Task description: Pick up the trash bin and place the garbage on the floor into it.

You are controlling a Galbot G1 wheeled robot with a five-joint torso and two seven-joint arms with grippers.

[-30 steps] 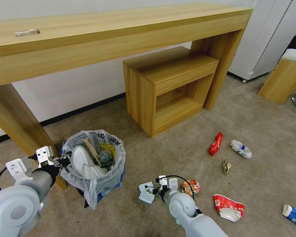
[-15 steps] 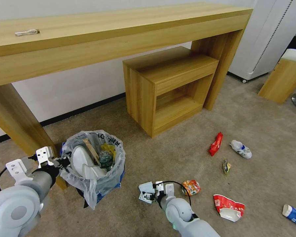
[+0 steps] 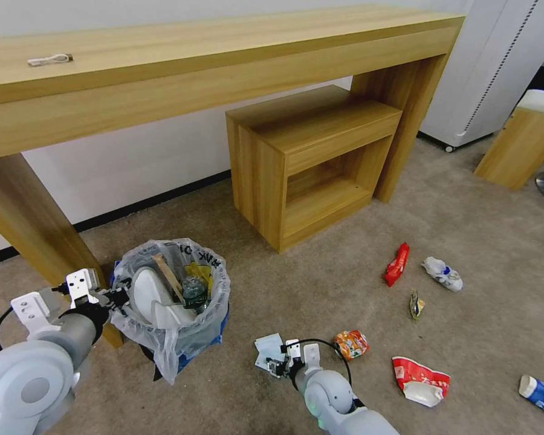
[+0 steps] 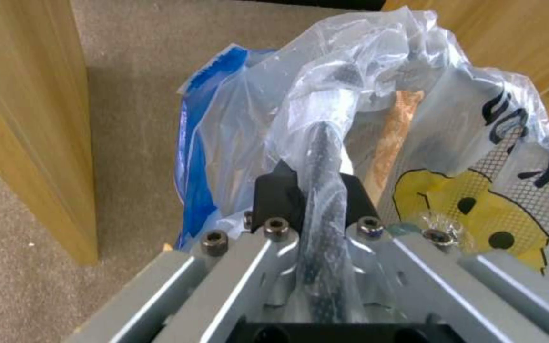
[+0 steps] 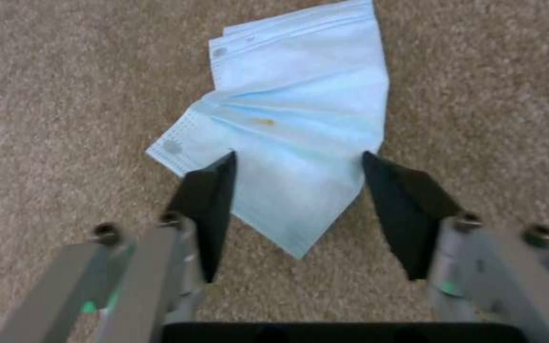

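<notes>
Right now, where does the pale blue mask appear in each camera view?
Head view: the pale blue mask lies on the carpet low in the picture, just ahead of the right gripper.
Left wrist view: not in it; that camera faces the trash bin.
Right wrist view: the mask lies flat, one corner between the open fingers.
Shared landmark: the right gripper's black fingers beside the mask.

Head camera high over the floor (image 3: 320,284); wrist cameras close on trash bin (image 4: 224,143) and mask (image 5: 300,124).
</notes>
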